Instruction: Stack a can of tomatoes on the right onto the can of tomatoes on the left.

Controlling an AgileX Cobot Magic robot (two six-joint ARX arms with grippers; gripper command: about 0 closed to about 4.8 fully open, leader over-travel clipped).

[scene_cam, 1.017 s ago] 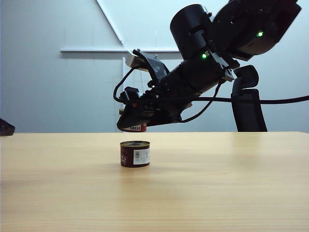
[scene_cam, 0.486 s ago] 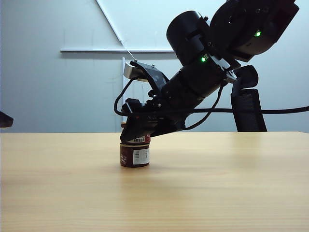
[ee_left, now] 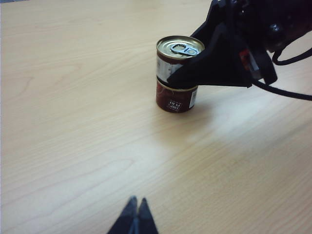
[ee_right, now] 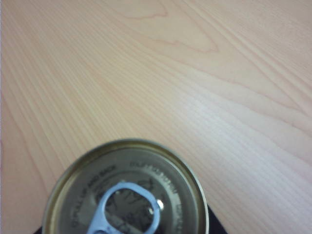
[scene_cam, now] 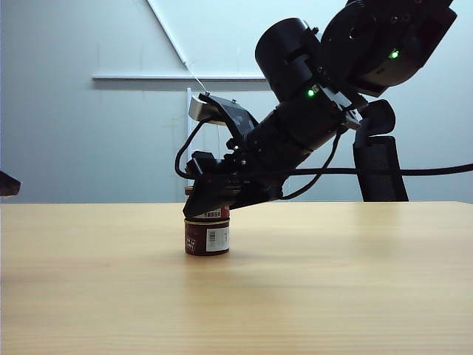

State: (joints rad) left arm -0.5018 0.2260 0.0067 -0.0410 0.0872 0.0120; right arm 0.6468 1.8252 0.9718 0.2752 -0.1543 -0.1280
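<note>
Two cans of tomatoes stand one on the other near the middle of the table. The lower can (scene_cam: pixel 207 239) (ee_left: pixel 176 99) is dark red with a white barcode label. The upper can (ee_left: pixel 175 53) rests on it, its pull-tab lid (ee_right: pixel 124 192) showing at the bottom of the right wrist view. My right gripper (scene_cam: pixel 209 203) reaches down from the right and is shut on the upper can; one black finger (ee_left: pixel 214 63) covers that can's side. My left gripper (ee_left: pixel 136 202) is shut and empty, well short of the stack, at the far left edge (scene_cam: pixel 6 183) of the exterior view.
The light wooden table (scene_cam: pixel 332 281) stretches around the stack. A black office chair (scene_cam: pixel 380 159) stands behind the table at the right. The right arm's black cable (scene_cam: pixel 414 154) hangs across above the table's right side.
The right gripper came down with its can from above the lower can and set it on top of it. Over the last half second it has hardly moved. The left arm stayed put.
</note>
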